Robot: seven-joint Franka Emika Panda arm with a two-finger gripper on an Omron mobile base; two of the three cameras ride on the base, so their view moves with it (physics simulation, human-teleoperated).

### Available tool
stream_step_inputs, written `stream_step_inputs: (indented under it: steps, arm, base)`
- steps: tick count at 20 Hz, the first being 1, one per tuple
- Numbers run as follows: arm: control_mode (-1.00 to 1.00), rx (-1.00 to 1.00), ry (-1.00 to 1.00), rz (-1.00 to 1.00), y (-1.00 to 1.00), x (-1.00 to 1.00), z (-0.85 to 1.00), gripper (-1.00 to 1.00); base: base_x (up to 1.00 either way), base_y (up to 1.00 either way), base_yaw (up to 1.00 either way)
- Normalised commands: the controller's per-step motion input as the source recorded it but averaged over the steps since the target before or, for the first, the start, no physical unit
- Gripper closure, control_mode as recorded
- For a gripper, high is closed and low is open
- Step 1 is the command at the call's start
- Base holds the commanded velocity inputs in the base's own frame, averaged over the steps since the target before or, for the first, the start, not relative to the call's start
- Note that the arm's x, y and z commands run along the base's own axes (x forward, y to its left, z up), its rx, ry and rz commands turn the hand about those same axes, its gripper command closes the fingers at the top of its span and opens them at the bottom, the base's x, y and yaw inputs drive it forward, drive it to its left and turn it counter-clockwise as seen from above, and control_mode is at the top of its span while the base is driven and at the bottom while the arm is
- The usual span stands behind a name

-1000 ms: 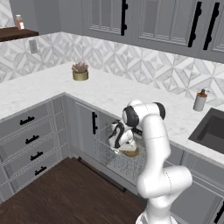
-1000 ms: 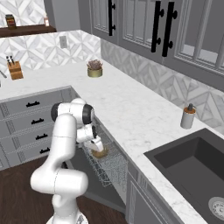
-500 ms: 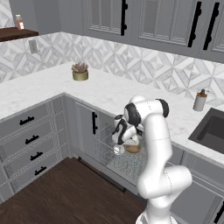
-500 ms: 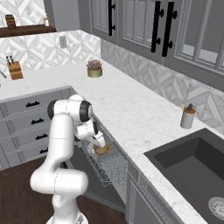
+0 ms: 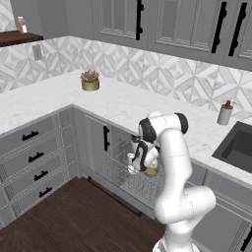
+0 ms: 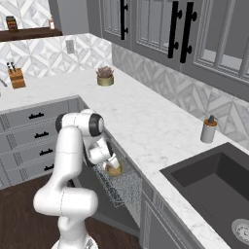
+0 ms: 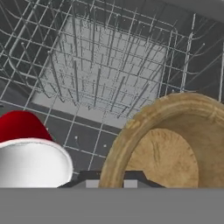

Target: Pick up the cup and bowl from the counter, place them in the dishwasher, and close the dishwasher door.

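Observation:
My gripper (image 7: 111,180) hangs low over the silver wire rack (image 7: 109,65) of the open dishwasher and is shut on the rim of the tan bowl (image 7: 175,148). The bowl is upright with its hollow toward the hand camera. To its left, the red cup (image 7: 26,148) with a white rim lies in the rack. From the base, the bowl (image 5: 151,172) (image 6: 114,170) sits just beyond the gripper (image 5: 139,165) (image 6: 110,164), under the edge of the white counter (image 5: 128,106) (image 6: 141,121). The dishwasher door (image 5: 115,196) is folded down in front.
A gold pot with a succulent (image 5: 90,81) (image 6: 105,77) stands at the counter's back. A soap dispenser (image 5: 225,114) (image 6: 209,129) is beside the dark sink (image 5: 241,145) (image 6: 219,180). Grey drawers (image 5: 29,157) flank the dishwasher on the left. A knife block (image 6: 17,78) stands far left.
The hand has shifted a little to the right over the rack, and the bowl has gone with it. The cup and the door have stayed where they were.

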Motion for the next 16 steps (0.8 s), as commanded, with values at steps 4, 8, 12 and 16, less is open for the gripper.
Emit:
stream_step_inputs:
  steps: [4,8,12,16]
  arm:
    - [-1.00,0.00,-0.12,0.01,-0.35,0.51,-0.07,1.00]
    - [-1.00,0.00,-0.04,0.00,-0.07,0.23,-0.18,1.00]
    - [-1.00,0.00,0.00,0.00,0.00,0.00,-0.48,1.00]
    - [-1.00,0.00,0.00,0.00,0.00,0.03,-0.14,1.00]
  base:
    - [0.00,0.00,0.00]
    - [0.00,0.00,0.00]
    - [0.00,0.00,0.00]
    - [0.00,0.00,0.00]
